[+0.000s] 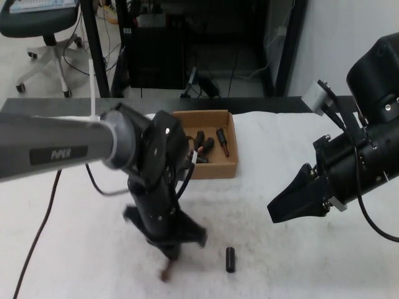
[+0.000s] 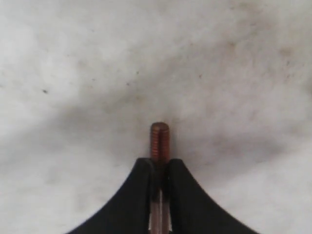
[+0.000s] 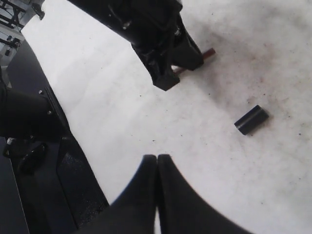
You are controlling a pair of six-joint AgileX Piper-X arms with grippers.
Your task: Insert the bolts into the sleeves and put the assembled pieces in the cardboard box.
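My left gripper point(image 2: 159, 168) is shut on a copper bolt point(image 2: 159, 139), whose threaded end sticks out past the fingertips just above the white cloth. In the high view that gripper point(image 1: 169, 254) points down near the bench's front edge, with the bolt point(image 1: 165, 273) below it. A short black sleeve point(image 1: 230, 259) lies on the cloth just to its right, also seen as the sleeve point(image 3: 251, 119) in the right wrist view. My right gripper point(image 1: 278, 208) hovers shut and holds nothing, to the right of the sleeve. The cardboard box point(image 1: 215, 167) sits behind, holding several assembled pieces.
White cloth point(image 1: 280, 143) covers the bench. The black bench edge point(image 1: 62, 106) runs along the back, with a rack and an office chair point(image 1: 43, 31) behind it. A cable point(image 1: 37, 237) trails over the left side of the cloth.
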